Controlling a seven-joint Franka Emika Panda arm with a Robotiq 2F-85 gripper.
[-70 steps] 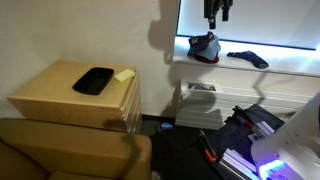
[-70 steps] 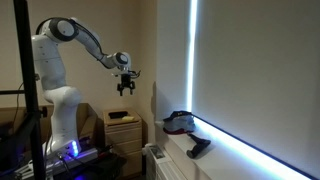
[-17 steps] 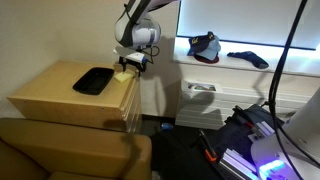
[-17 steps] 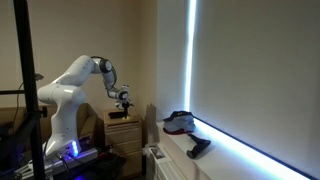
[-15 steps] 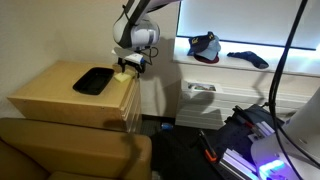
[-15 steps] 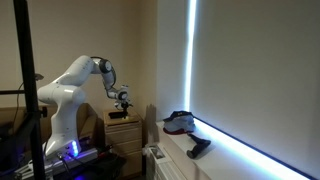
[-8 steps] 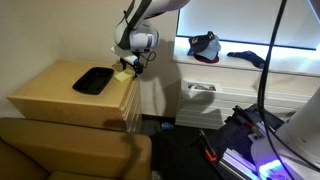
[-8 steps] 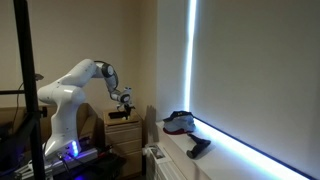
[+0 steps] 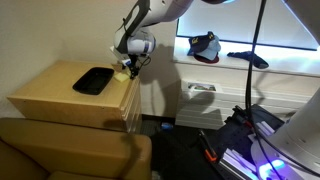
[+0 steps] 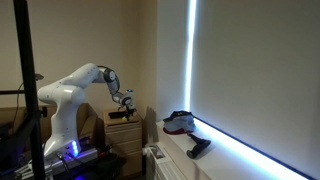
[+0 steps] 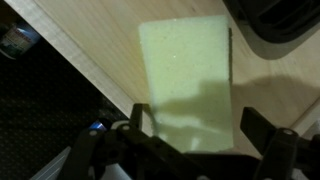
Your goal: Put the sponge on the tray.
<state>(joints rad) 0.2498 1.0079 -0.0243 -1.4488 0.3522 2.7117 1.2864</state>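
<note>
- Two fingers [image 11: 140, 118] of the gripper [image 11: 195, 135] stand apart in the wrist view, one on each side of the sponge [image 11: 187, 85]. Whether they touch it cannot be told.
- Between them the sponge, a pale yellow-green block, lies flat on the wooden top of the cabinet [image 11: 85, 50], close to the top's edge.
- A corner of the black tray [image 11: 275, 20] shows just beyond the sponge's far corner. The two are close but apart, and the sponge is not on the tray.
- In an exterior view the gripper [image 9: 127, 69] is low over the sponge [image 9: 121, 75] at the right end of the cabinet [image 9: 60, 95], and the tray [image 9: 93, 80] lies just to the left.
- To the right, well apart, a window sill [image 9: 290, 68] carries a dark cap [image 9: 205, 47] with red trim and a dark object [image 9: 248, 59].
- From the side, the white arm [image 10: 75, 85] bends down, with the gripper [image 10: 127, 108] over the cabinet [image 10: 125, 135].
</note>
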